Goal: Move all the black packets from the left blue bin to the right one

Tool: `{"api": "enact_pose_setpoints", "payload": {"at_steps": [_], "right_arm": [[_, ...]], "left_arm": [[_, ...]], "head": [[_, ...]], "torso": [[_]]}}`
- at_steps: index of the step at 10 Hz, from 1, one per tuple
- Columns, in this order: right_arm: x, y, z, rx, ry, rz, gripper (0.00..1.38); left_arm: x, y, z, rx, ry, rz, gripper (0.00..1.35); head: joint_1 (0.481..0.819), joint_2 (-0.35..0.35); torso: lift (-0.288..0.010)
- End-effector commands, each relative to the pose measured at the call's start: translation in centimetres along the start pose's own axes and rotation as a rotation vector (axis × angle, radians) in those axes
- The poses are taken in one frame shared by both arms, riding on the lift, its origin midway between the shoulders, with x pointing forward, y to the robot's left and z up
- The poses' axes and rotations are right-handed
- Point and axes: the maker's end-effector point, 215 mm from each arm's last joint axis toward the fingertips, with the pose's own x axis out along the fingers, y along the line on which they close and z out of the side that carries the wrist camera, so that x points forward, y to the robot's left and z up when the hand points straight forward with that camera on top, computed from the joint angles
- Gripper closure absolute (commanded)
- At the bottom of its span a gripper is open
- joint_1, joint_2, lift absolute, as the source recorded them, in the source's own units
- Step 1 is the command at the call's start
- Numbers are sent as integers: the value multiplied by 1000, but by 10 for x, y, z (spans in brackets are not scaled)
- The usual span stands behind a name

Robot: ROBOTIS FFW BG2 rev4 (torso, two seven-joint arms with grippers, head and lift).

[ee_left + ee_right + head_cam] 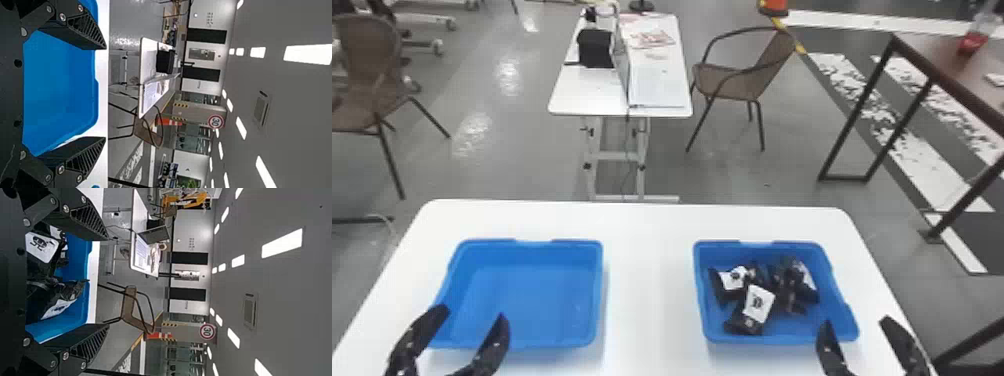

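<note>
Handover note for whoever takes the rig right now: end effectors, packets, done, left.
Left end effector: open, nothing held, at the near edge of the left blue bin.
Right end effector: open, nothing held, by the near right corner of the right blue bin.
Packets: black packets with white labels, heaped in the right bin; overlap hides the exact count.
Done: left bin is empty.
Left: no transfer that I can see; probably just park both arms.

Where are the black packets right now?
In the head view, the black packets lie in a pile inside the right blue bin, on the white table, just beyond the right gripper.
</note>
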Motion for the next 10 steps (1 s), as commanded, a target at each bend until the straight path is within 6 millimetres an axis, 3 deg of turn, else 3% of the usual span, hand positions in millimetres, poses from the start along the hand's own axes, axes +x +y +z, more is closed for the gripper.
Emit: {"api": "enact_pose_setpoints", "payload": {"at_steps": [1,10], "right_arm": [[-1,1,-1,8,2,-3,254],[-2,2,-5,23,11,-6,254]], "left_arm": [[0,-1,-1,-5,1,2,228],[-1,-2,-7,-17,16,1,228]], "head": [[695,-114],[695,-114]], "torso": [[0],[0]]}}
